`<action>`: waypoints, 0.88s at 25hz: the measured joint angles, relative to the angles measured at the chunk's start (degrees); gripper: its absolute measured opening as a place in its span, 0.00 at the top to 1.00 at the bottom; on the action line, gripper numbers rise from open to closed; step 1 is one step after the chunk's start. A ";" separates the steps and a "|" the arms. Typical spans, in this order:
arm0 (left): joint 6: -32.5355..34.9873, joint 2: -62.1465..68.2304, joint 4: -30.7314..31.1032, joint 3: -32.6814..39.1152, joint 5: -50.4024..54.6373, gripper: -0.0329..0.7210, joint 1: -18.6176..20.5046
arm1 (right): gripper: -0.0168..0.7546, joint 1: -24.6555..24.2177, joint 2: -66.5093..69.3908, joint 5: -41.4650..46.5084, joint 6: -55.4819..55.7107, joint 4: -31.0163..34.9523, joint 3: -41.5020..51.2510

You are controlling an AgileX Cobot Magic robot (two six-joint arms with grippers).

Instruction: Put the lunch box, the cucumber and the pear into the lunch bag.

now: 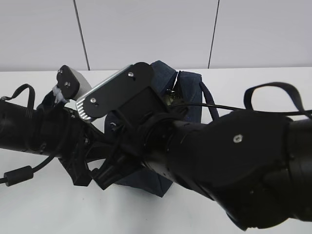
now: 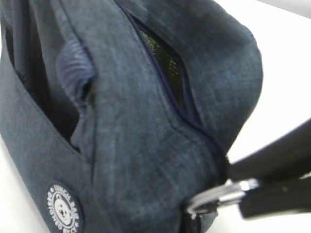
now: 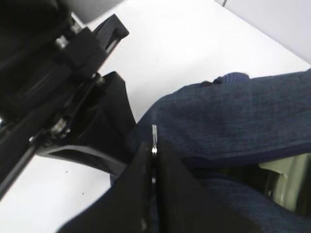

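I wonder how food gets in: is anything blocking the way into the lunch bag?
The zipper of the lunch bag gapes only a slit, so fabric mostly covers the mouth. The right pincer clamps the ring pull.

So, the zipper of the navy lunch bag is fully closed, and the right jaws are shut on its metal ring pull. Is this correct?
Not quite. The zipper is partly open, not fully closed: the left wrist view shows a gap with the lining visible inside. The rest holds: the lunch bag is navy, and the right jaws are shut on the ring pull.
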 joint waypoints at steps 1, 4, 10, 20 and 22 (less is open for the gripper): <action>0.00 0.00 -0.07 -0.06 0.07 0.96 0.00 | 0.97 0.00 0.10 -0.71 -2.18 1.41 -0.40; 0.00 0.00 -0.29 -0.11 0.12 0.96 0.00 | 0.97 0.00 -0.03 -3.20 -8.32 5.12 -1.68; 0.00 0.00 -0.01 -0.11 0.13 0.96 0.00 | 0.97 0.00 -3.27 -5.88 -11.69 7.05 -2.32; -0.22 0.00 -0.14 -0.22 1.31 0.97 0.00 | 0.97 -9.61 -3.30 2.35 -12.64 13.20 -4.87; -0.73 0.00 -0.14 -0.47 1.69 0.97 0.00 | 0.97 -11.37 -3.30 4.38 -13.74 14.87 -5.55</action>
